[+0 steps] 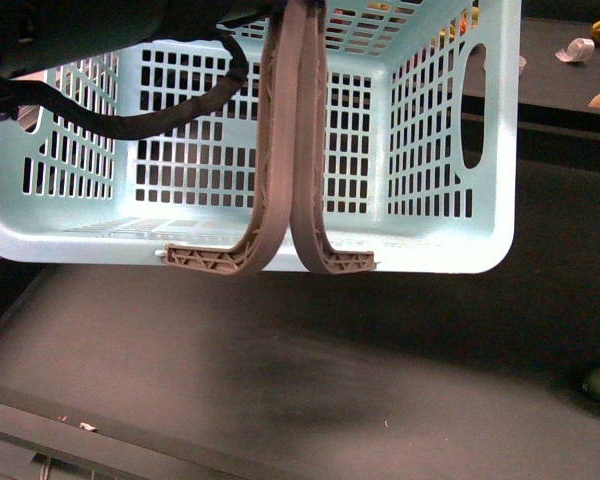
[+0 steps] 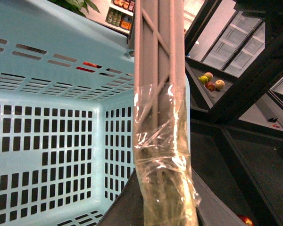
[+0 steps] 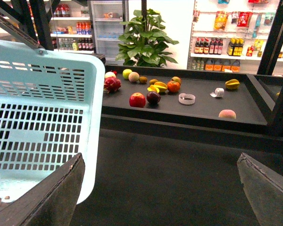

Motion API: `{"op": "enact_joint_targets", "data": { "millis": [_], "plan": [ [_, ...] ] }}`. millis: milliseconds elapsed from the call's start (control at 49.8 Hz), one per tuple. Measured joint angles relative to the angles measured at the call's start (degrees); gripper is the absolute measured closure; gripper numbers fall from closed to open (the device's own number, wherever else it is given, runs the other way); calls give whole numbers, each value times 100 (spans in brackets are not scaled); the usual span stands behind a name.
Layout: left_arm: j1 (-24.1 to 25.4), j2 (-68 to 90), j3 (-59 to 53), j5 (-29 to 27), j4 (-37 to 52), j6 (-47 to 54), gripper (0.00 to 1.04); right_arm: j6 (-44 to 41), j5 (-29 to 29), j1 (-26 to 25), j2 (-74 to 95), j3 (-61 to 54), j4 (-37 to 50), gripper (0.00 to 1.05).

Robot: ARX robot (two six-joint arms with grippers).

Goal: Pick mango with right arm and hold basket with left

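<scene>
My left gripper clamps grey-brown handles of the pale blue slotted plastic basket. My right gripper gapes empty beside it.

Pale blue slotted basket, handles raised

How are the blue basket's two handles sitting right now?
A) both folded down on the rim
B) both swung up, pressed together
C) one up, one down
B: the handles rise side by side over the middle of the basket, and clear film is wrapped round them.
</scene>
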Motion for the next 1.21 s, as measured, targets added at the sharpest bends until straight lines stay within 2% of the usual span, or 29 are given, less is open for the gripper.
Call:
{"op": "enact_joint_targets", "data": {
  "millis": [261,442,723,1205],
  "plan": [
    [149,240,188,337,164,354,97,0,0,0,0,0,0,8],
    [-2,442,197,227,240,522,97,0,0,0,0,0,0,8],
    [-240,560,260,192,483,72,97,0,0,0,0,0,0,8],
    [-273,560,267,13,417,0,97,0,0,0,0,0,0,8]
  ]
}}
